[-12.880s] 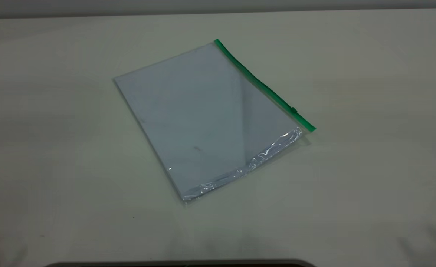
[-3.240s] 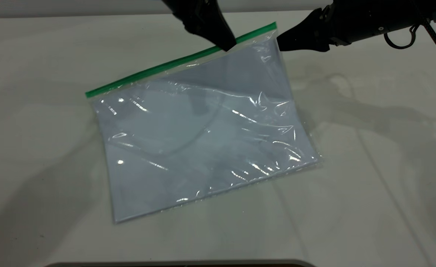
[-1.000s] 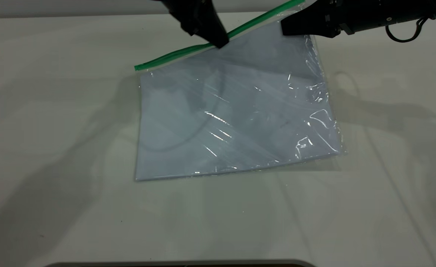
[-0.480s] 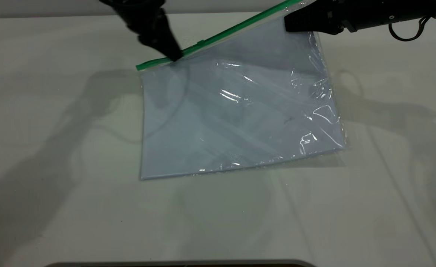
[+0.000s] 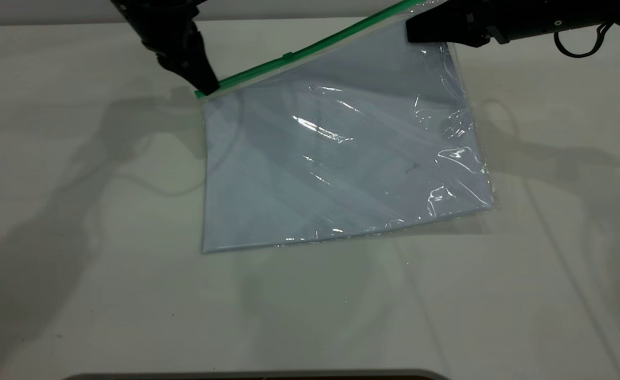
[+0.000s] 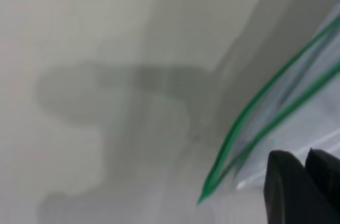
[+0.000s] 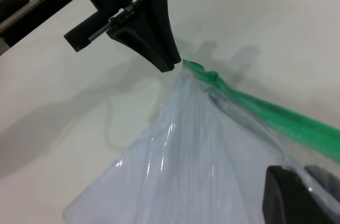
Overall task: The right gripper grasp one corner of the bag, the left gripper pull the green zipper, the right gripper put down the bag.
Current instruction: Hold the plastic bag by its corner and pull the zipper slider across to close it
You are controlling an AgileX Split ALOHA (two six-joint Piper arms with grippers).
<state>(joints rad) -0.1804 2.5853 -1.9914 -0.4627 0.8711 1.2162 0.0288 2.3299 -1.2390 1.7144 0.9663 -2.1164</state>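
The exterior view looks steeply down across the pale table (image 5: pixel 77 295) from its near edge, facing both arms. The left wrist view hangs close over the thin green zipper strip (image 6: pixel 249 112). The right wrist view looks along the same strip (image 7: pixel 276 115) toward the other arm.

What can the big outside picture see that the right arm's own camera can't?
Only the exterior view shows the whole bag, its lower edge resting on the table, and the right gripper clamping the raised corner. Only the right wrist view shows dark clutter past the table's edge. Both show the left gripper at the far end of the green zipper.
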